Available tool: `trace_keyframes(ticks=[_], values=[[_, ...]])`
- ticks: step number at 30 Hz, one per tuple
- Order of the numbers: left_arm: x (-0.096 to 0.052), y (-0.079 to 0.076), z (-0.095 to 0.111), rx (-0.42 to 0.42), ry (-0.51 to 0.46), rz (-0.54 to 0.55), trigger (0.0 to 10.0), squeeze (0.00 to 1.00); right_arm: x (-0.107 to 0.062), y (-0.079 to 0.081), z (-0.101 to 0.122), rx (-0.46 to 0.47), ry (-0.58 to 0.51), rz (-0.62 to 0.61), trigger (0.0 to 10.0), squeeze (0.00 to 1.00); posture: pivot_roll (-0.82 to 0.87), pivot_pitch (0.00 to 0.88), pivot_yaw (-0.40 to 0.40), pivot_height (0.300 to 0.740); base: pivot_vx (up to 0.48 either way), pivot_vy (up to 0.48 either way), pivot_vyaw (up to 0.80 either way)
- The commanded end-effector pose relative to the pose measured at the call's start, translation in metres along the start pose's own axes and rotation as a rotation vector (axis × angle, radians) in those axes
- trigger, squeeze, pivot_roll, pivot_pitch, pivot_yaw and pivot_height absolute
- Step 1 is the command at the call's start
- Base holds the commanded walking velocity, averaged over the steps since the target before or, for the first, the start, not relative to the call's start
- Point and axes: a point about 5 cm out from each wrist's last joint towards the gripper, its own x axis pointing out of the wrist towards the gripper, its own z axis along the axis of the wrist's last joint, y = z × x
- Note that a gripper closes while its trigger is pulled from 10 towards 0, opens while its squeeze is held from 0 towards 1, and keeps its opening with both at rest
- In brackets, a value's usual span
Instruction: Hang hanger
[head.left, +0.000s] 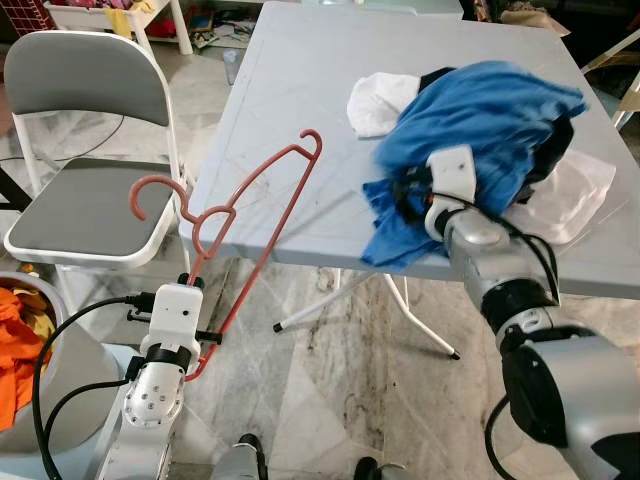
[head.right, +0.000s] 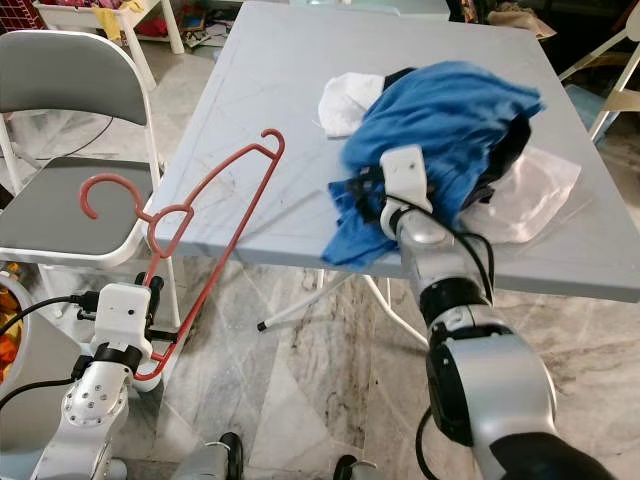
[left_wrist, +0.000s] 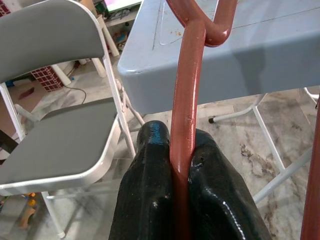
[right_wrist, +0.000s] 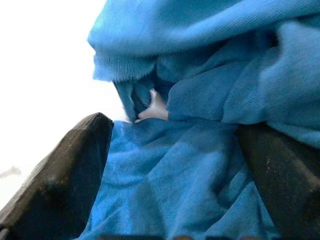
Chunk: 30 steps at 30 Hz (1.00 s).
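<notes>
A red plastic hanger (head.left: 262, 190) stands tilted off the table's near left corner, hook (head.left: 150, 190) toward the chair. My left gripper (head.left: 196, 283) is shut on one of its shoulders, and the black fingers (left_wrist: 150, 170) clamp the red rod (left_wrist: 184, 100) in the left wrist view. A blue garment (head.left: 480, 120) lies heaped on the grey table (head.left: 300, 80). My right gripper (head.left: 405, 195) is pushed into its near edge. It is open, with fingers (right_wrist: 65, 165) spread wide and blue cloth (right_wrist: 175, 170) between them.
A grey folding chair (head.left: 90, 210) stands left of the table. White cloths (head.left: 378, 100) (head.left: 575, 195) and a dark garment (head.left: 555, 150) lie beside and under the blue one. Orange clothes (head.left: 15, 340) fill a basket at the lower left. Marble floor (head.left: 340, 380) lies under the table.
</notes>
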Motion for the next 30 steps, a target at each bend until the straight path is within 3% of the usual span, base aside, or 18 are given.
trace_keyframes(ticks=[1, 10, 15, 19, 20, 21, 23, 25, 30], values=[[-0.003, -0.001, -0.004, 0.002, 0.024, -0.002, 10.0, 0.0, 0.0, -0.002, 0.0, 0.008, 0.001, -0.026, 10.0, 0.0, 0.22, 0.227, -0.047, 0.74, 0.0, 0.0, 0.0], [-0.002, -0.005, -0.004, 0.0, 0.028, -0.004, 10.0, 0.0, 0.005, 0.009, 0.016, 0.009, -0.041, -0.061, 10.0, 0.0, 0.22, 0.228, -0.052, 0.74, 0.0, 0.0, 0.0], [-0.001, -0.005, -0.004, -0.002, 0.027, 0.003, 10.0, 0.0, 0.001, 0.031, 0.012, 0.077, -0.069, 0.232, 10.0, 0.0, 0.22, 0.22, -0.054, 0.74, 0.0, 0.0, 0.0], [0.002, -0.006, -0.004, -0.004, 0.024, 0.003, 10.0, 0.0, -0.012, 0.036, -0.002, 0.035, -0.099, 0.502, 10.0, 0.0, 0.2, 0.21, -0.051, 0.74, 0.0, 0.0, 0.0], [0.004, -0.007, -0.003, -0.005, 0.02, -0.002, 10.0, 0.0, -0.02, 0.036, -0.007, 0.0, -0.123, 0.589, 10.0, 0.0, 0.19, 0.207, -0.049, 0.74, 0.0, 0.0, 0.0], [0.004, -0.007, -0.003, -0.005, 0.02, -0.002, 10.0, 0.0, -0.02, 0.036, -0.007, 0.0, -0.123, 0.589, 10.0, 0.0, 0.19, 0.207, -0.049, 0.74, 0.0, 0.0, 0.0], [0.007, -0.009, -0.002, -0.007, 0.014, -0.01, 10.0, 0.0, -0.035, 0.027, -0.017, -0.055, -0.146, 0.682, 10.0, 0.0, 0.17, 0.201, -0.045, 0.74, 0.0, 0.0, 0.0], [0.01, -0.01, -0.001, -0.008, 0.01, -0.018, 10.0, 0.0, -0.045, 0.018, -0.022, -0.079, -0.17, 0.702, 10.0, 0.0, 0.16, 0.197, -0.041, 0.74, 0.0, 0.0, 0.0], [0.015, -0.014, 0.001, 0.006, -0.01, -0.048, 10.0, 0.0, -0.059, -0.001, -0.034, -0.11, -0.173, 0.6, 10.0, 0.0, 0.13, 0.186, -0.028, 0.74, 0.0, 0.0, 0.0]])
